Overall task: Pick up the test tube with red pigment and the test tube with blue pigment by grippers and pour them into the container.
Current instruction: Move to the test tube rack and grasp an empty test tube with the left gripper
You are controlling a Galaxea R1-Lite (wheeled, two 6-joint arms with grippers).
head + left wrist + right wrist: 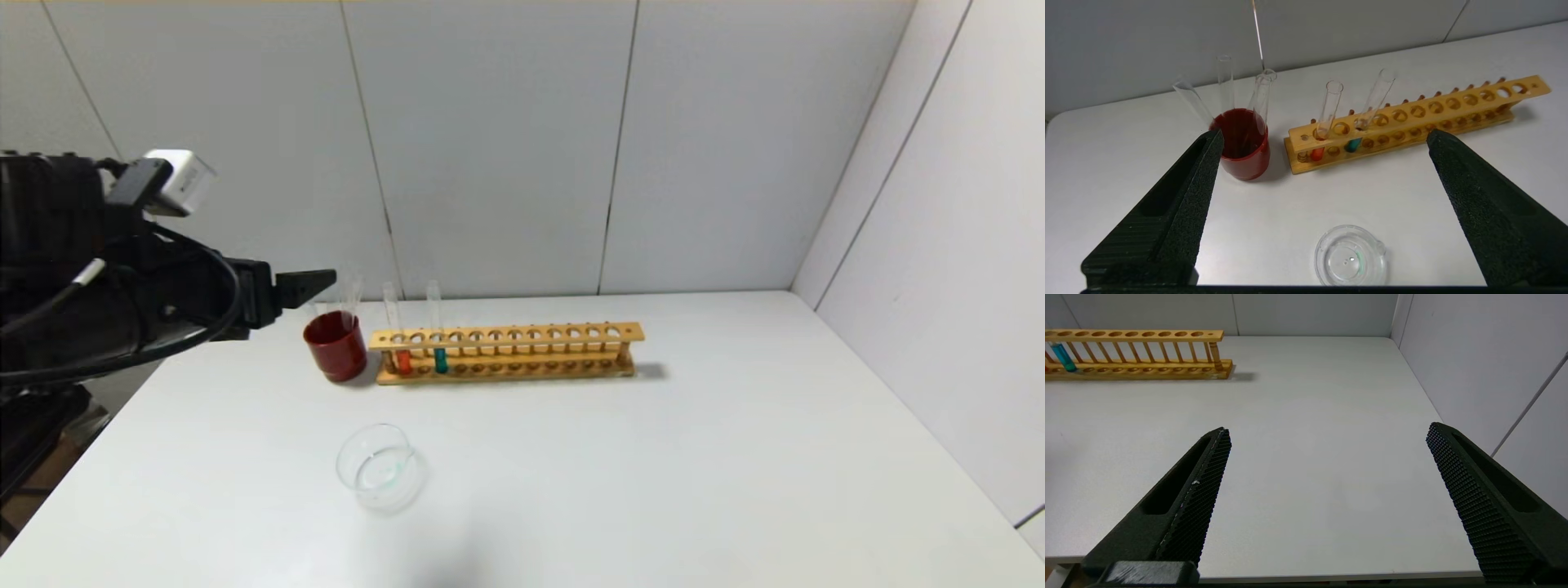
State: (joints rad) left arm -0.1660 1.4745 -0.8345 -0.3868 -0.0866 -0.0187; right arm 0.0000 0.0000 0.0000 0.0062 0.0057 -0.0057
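Red-pigment tube (1318,152) & blue-pigment tube (1352,143) stand in wooden rack (506,353) at its left end on counter (653,474), glass container (380,466) near front; left end effector (1325,136) hovers wide open, empty, right end effector (1327,437) open too.

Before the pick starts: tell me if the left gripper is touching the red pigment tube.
Apart. In the left wrist view the left gripper is wide open, and the test tube with red pigment stands in the wooden rack farther off, with bare table between.
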